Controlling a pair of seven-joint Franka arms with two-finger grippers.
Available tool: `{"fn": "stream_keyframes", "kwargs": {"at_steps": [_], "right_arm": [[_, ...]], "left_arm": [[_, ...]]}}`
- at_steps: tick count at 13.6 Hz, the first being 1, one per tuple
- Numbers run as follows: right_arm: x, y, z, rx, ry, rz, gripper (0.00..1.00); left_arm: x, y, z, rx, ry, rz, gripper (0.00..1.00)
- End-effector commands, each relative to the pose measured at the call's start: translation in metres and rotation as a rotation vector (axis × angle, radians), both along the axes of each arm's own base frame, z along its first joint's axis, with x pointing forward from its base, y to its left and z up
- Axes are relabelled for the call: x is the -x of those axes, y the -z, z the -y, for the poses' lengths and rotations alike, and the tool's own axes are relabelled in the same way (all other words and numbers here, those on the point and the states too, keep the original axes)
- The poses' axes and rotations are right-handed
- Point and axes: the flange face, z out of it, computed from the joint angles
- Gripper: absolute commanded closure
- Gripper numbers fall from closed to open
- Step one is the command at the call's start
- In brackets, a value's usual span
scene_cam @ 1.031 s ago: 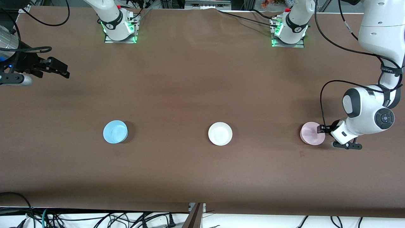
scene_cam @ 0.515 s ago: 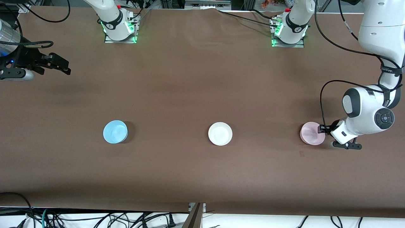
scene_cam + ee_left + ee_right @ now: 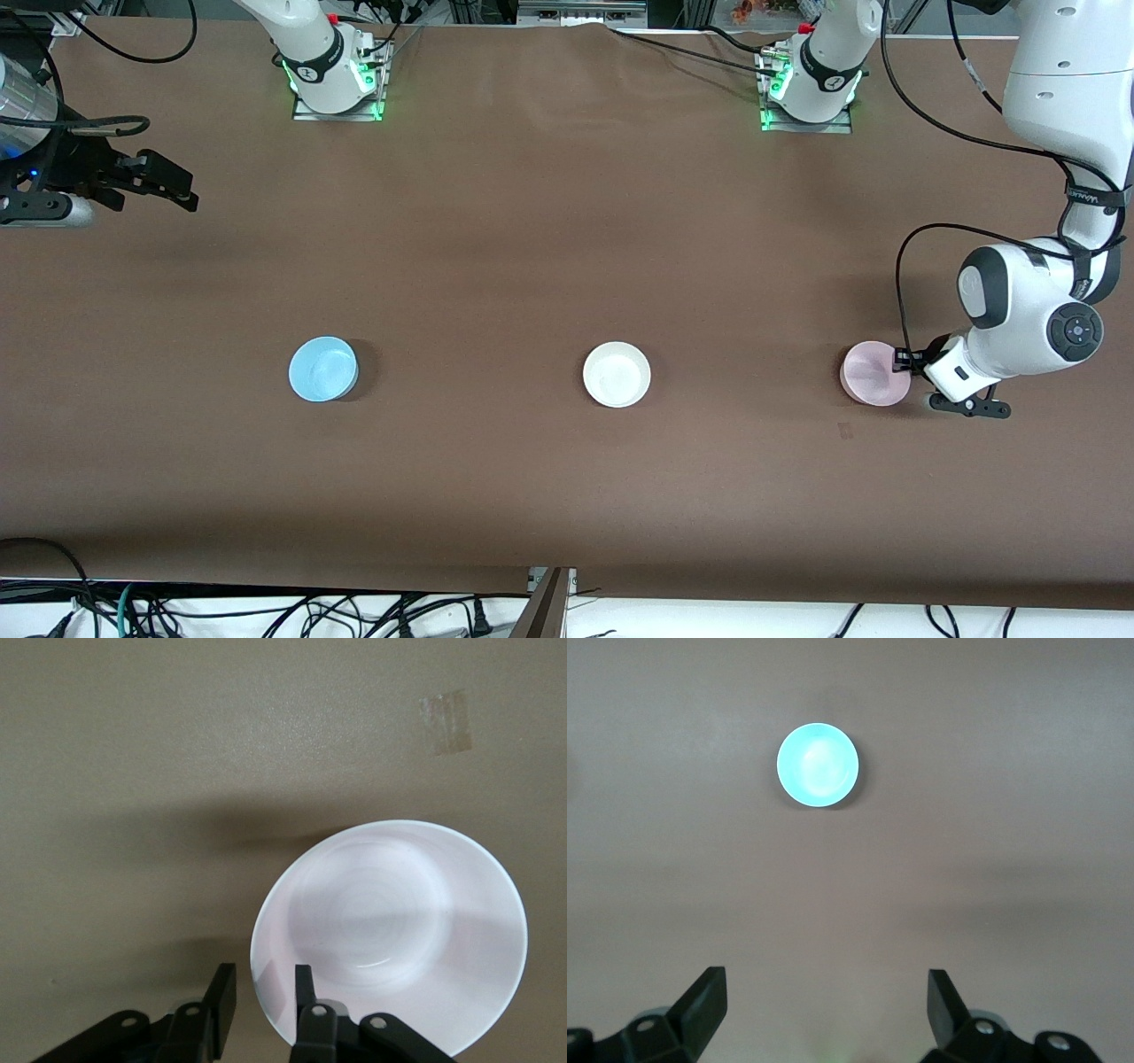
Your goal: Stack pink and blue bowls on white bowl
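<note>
Three bowls sit in a row across the middle of the brown table (image 3: 567, 496), well apart from each other, about equally far from the front camera.

Blue bowl (image 3: 323, 369): toward the right arm's end, upright, untouched. White bowl (image 3: 617, 374): centre of the row, nothing stacked in it. Pink bowl (image 3: 875, 373): toward the left arm's end.

Left gripper (image 3: 902, 359): low at the pink bowl's rim, on the side facing the left arm's end of the table. Left wrist view shows the rim passing between the two fingers (image 3: 304, 990), one inside the bowl, one outside. A gap remains beside the outer finger, so the fingers are narrowed around the rim but not visibly clamped; the bowl rests on the table.

Right gripper (image 3: 173, 188): in the air over the table's edge at the right arm's end, farther back than the bowl row. Fingers spread wide, nothing between them; right wrist view looks down on the blue bowl.

Change from earlier frames: left fingers have drawn closer together around the pink rim. Right gripper shifted slightly within the last second and now waits. No bowl has moved.

Hard to make out: the left fingertips are mostly hidden by the wrist in the front view. The right arm's wrist is cut off at the frame edge.
</note>
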Motion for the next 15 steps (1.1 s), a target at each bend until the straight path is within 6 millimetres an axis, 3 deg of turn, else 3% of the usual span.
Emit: {"fn": "stream_keyframes", "kwargs": {"at_steps": [1,11,15], "right_arm": [[0.003,-0.002,0.002,0.009,-0.007,0.015,0.0],[-0.006,-0.001,0.001,0.005,-0.007,0.017,0.0],[-0.017,0.02,0.002,0.016,-0.004,-0.018,0.0]], "left_arm": [[0.005,-0.006,0.0,0.015,0.018,0.009,0.67],[0.004,-0.008,0.0,0.014,0.02,0.012,0.86],[0.004,-0.008,0.0,0.013,0.021,0.012,0.99]]}}
